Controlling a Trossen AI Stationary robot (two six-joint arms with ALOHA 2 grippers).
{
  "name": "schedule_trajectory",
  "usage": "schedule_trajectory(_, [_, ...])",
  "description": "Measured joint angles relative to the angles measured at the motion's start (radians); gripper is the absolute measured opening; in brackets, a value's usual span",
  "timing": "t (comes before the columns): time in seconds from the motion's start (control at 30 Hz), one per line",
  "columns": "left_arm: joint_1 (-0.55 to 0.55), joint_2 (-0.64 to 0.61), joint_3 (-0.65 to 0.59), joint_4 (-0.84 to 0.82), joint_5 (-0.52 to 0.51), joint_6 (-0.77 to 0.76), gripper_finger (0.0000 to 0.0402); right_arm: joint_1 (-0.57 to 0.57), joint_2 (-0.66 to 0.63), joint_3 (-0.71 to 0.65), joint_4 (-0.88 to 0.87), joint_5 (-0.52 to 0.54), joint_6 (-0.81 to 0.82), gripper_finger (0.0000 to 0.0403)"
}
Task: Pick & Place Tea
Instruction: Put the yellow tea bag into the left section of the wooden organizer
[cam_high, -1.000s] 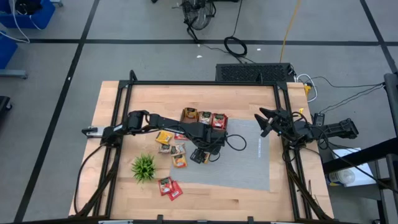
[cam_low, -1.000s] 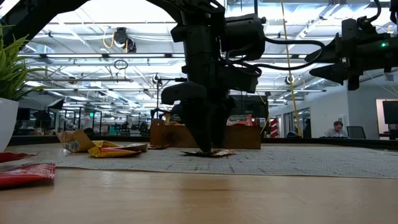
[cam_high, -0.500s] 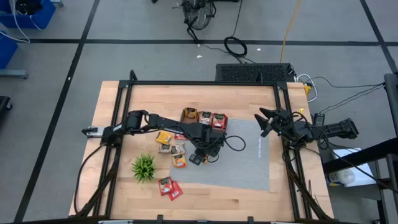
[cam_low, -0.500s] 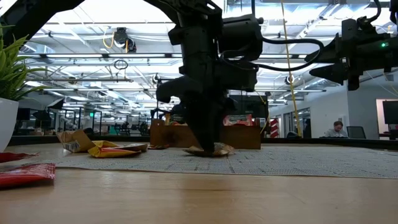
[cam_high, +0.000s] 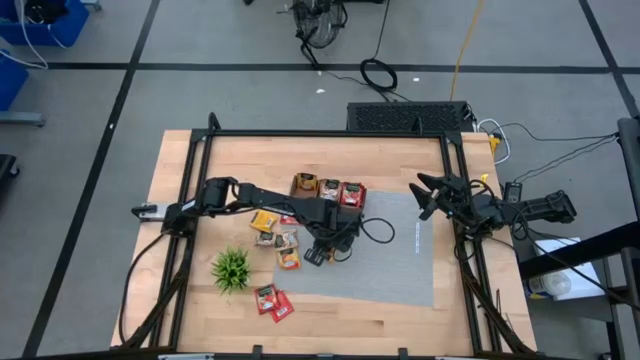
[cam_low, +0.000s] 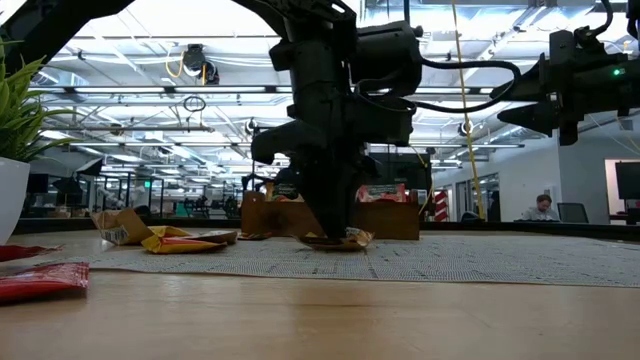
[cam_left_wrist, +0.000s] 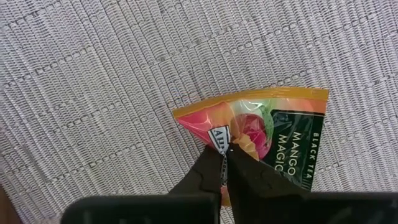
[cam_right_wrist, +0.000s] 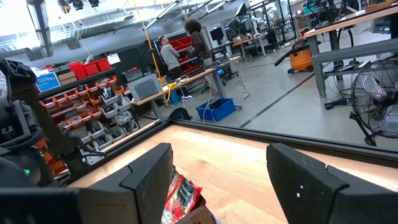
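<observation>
An orange tea packet (cam_left_wrist: 273, 115) with a dark label lies on the grey woven mat (cam_high: 395, 262) near the table's middle. My left gripper (cam_left_wrist: 227, 149) points steeply down on it and is shut on it; the low view shows the same packet (cam_low: 352, 240) under the left gripper (cam_low: 335, 232). More tea packets lie loose left of the mat (cam_high: 266, 222) and near the front edge (cam_high: 271, 300). Others stand in a wooden tray (cam_high: 328, 187) at the mat's far corner. My right gripper (cam_high: 424, 196) waits open above the table's right side. My left gripper pinches the packet's printed face (cam_left_wrist: 241, 134) between its two fingertips, close to one side edge. The fingers come from above, pointing steeply down. The packet still rests on the mat, its face puckered up at the fingertips (cam_left_wrist: 211, 163).
A small green plant (cam_high: 232, 268) in a white pot stands at the front left. A black frame (cam_high: 320, 134) rims the table. The mat's right half (cam_high: 410, 270) is bare. In the right wrist view a red packet (cam_right_wrist: 181, 198) shows below the open fingers.
My left gripper has shut on the orange packet without moving off the spot. The packet, flat on the mat before, is now bunched up a little between the fingertips.
</observation>
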Motion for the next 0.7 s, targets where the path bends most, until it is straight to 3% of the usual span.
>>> schedule_trajectory(0.4, [-0.009, -0.19, -0.003, -0.083, -0.102, -0.124, 0.0009, 0.0, 0.0, 0.0, 0.0, 0.0, 0.0, 0.0242])
schedule_trajectory(0.7, [-0.049, -0.356, -0.001, -0.218, -0.111, -0.19, 0.0008, 0.0, 0.0, 0.0, 0.0, 0.0, 0.0, 0.0242])
